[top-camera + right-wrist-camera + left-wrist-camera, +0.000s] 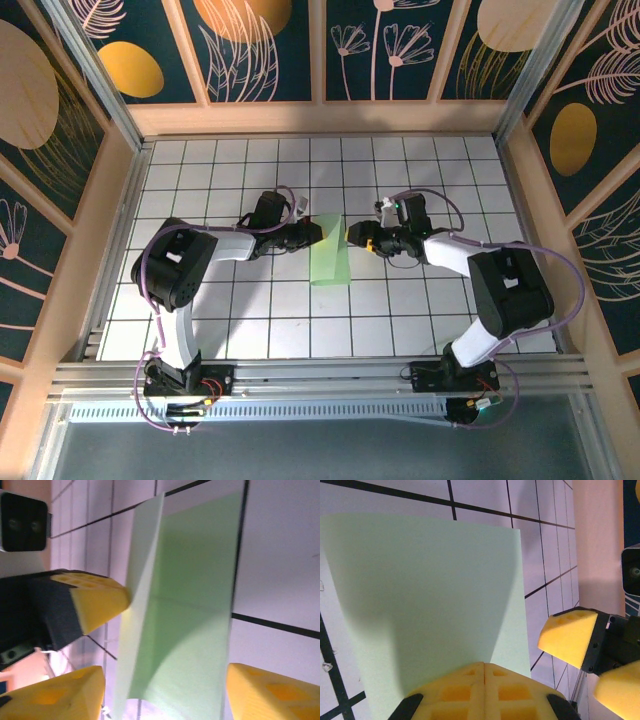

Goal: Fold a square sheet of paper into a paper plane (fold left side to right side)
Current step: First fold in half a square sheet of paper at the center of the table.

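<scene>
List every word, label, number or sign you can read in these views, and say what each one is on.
None: no view has any readable text.
The green paper is plain and unmarked.
The wall panels carry only leaf and circle patterns.
The table has only black grid lines.
Any marks on the fittings at the arm bases are too small to read.

I see the left gripper (317, 232) and right gripper (352, 235) nearly tip to tip over the paper (331, 262), crowding each other. Bare tiles (250, 320) lie open all around; walls (320, 118) hem the edges.
</scene>
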